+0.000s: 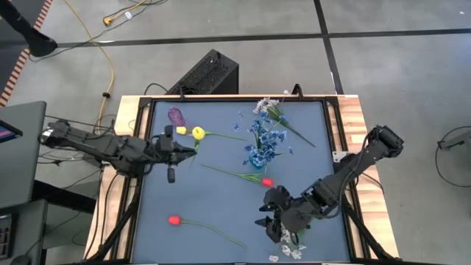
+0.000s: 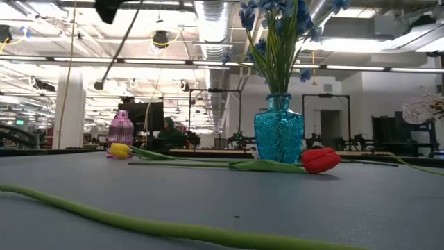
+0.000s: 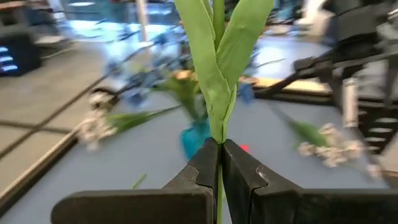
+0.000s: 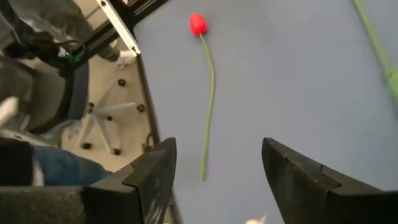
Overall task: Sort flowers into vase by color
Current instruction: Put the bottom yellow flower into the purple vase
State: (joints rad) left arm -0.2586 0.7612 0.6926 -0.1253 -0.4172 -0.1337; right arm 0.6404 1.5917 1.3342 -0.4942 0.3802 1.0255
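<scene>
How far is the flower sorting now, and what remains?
Done: blue sprigs stand in the blue vase. In hand: the left pincer is shut on a green stem, near the pink vase. Left: two red tulips and white bunches lie on the table. The right pincer is open, empty.

You have no text to read here: no label, brand, number or sign is legible in any of the views. The monitors in the room behind the desk are too far off and too blurred for you to make out anything on them.
</scene>
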